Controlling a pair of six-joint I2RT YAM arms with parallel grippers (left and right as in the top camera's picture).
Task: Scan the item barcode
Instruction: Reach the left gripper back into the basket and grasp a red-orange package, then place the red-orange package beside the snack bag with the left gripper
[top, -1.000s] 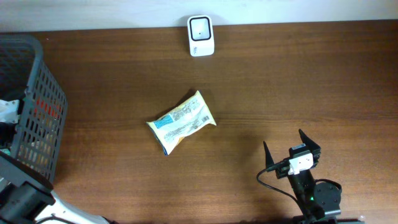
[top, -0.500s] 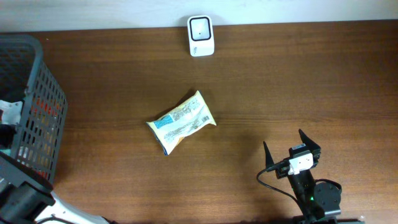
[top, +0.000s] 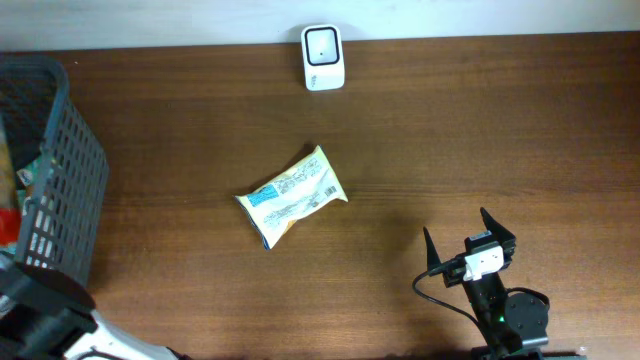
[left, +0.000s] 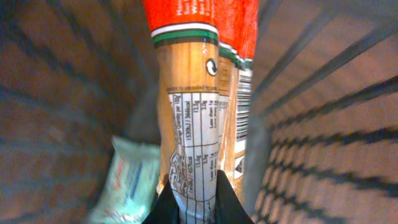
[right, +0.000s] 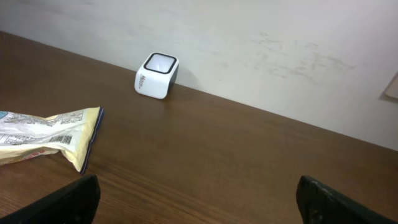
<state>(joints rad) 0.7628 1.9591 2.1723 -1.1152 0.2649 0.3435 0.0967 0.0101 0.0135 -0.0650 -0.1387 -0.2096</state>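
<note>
At least three packets are in sight, and the one in hand is the red and orange packet (left: 199, 93), with a barcode down its side. It sits inside the basket (top: 62, 190), the left fingers (left: 194, 199) clenched on one end. I'd say this is the pick-up step. Next it needs lifting clear of the mesh and carrying to the scanner (top: 323, 57), barcode facing the window. The right fingers (top: 454, 222) stand spread and empty, and a yellow bag (top: 292, 196) lies mid-counter

Overhead top-down, right wrist low — both on scanner (top: 323, 58); left wrist close-up
</note>
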